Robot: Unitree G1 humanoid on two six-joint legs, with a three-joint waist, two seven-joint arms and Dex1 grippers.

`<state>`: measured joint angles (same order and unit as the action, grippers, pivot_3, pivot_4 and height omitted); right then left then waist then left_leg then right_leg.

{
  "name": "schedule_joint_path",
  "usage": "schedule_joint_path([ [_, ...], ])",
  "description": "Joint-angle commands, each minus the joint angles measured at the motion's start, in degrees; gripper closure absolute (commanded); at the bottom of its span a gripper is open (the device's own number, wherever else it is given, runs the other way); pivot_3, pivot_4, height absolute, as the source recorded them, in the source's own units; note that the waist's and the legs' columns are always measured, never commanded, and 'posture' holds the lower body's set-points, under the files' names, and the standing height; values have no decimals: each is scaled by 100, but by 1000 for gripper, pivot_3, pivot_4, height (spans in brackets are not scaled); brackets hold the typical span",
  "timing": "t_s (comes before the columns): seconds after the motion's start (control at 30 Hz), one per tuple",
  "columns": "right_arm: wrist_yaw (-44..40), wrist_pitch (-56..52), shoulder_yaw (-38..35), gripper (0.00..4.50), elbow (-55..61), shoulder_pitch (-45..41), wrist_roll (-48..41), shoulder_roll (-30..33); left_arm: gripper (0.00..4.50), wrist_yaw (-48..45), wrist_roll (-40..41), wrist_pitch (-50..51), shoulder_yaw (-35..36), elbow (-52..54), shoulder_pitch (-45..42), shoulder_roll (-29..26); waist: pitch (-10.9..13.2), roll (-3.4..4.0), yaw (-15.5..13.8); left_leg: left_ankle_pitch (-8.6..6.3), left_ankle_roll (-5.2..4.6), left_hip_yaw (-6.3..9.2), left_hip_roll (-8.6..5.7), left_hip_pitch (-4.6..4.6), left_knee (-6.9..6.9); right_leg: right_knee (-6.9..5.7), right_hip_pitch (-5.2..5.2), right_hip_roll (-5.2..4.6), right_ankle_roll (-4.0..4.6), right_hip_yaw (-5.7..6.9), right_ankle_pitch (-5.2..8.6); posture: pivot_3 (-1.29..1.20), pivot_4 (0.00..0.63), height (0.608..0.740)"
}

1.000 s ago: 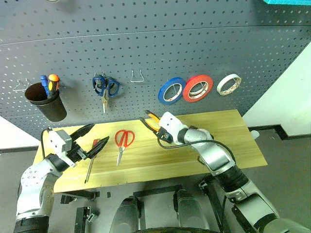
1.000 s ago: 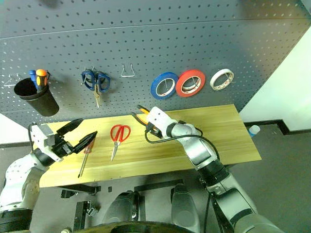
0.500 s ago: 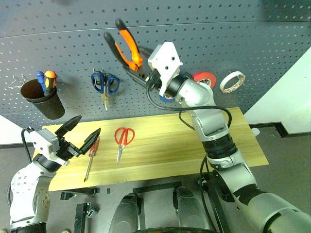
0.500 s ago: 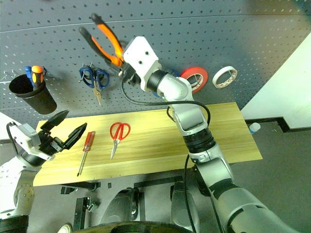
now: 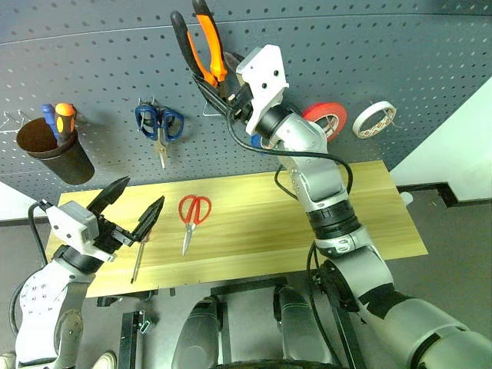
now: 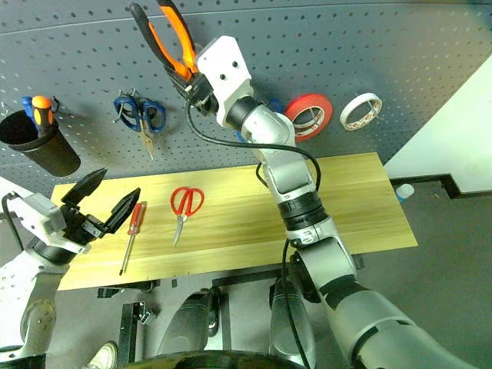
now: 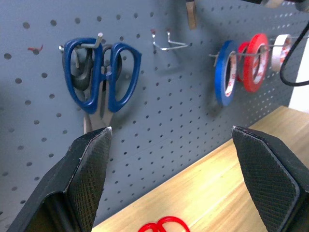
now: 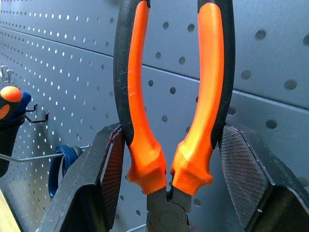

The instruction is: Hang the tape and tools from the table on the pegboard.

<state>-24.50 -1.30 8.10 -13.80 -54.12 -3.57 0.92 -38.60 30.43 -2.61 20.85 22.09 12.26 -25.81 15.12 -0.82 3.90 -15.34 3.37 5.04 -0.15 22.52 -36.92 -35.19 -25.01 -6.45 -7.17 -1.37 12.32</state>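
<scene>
The right gripper [image 5: 224,98] clamps the pliers [image 5: 201,48] against the pegboard [image 5: 384,46], handles up. The left gripper [image 5: 132,206] gapes wide and empty above the table [image 5: 369,223], over the screwdriver [image 6: 129,237].

The orange-and-black pliers [image 5: 201,46] are held up against the dark grey holed pegboard [image 5: 369,54], handles up. The red-handled scissors [image 5: 192,216] and small red-handled screwdriver [image 6: 131,234] lie flat on the light wooden table [image 5: 369,215] below it. The cream tape ring [image 5: 374,118] hangs on it.

Table [image 5: 369,223]: long rectangular top of light yellowish wood with visible grain. Lying on it: red-handled scissors [image 5: 191,216] and, well apart toward the left end, a small red-handled screwdriver [image 6: 131,233].
</scene>
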Motion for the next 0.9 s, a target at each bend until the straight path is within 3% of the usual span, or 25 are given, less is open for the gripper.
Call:
schedule_joint_path([
  [0.03, 119, 367, -90, 1900, -47, -382, -43, -157, 357, 55, -27, 25, -51, 171, 18, 2, 45, 1, 3, 0, 0, 0, 0, 4, 0, 0, -3, 0, 0, 0, 0, 18, 283, 729],
  [0.3, 324, 697, -47, 1900, -501, -559, 63, -360, 357, -72, -6, -78, -47, -18, 59, 13, 65, 3, 4, 0, 0, 0, 0, 64, -2, -9, -64, 0, -16, 1, -10, 17, 287, 729],
  [0.6, 485, 1238, 33, 1900, -1120, -547, 352, -410, 357, -167, -6, -161, -39, -104, 101, 46, 70, 4, 5, 0, 1, 0, 0, 71, -3, -7, -68, 0, -12, 1, -8, 21, 275, 729],
  [0.8, 464, 1415, -6, 16, -1188, -542, 342, -377, 357, -211, -30, -234, -68, -250, 32, 52, 70, 4, 7, 0, 1, -1, 0, 72, -3, -8, -70, 0, -16, 1, -10, 20, 269, 729],
  [0.9, 397, 1439, 66, 16, -925, -407, 437, -242, 357, -172, -52, -191, -69, -247, 19, 45, 70, 3, 4, 1, 1, 0, 0, 72, -7, -10, -70, 0, -16, 1, -11, 20, 261, 729],
])
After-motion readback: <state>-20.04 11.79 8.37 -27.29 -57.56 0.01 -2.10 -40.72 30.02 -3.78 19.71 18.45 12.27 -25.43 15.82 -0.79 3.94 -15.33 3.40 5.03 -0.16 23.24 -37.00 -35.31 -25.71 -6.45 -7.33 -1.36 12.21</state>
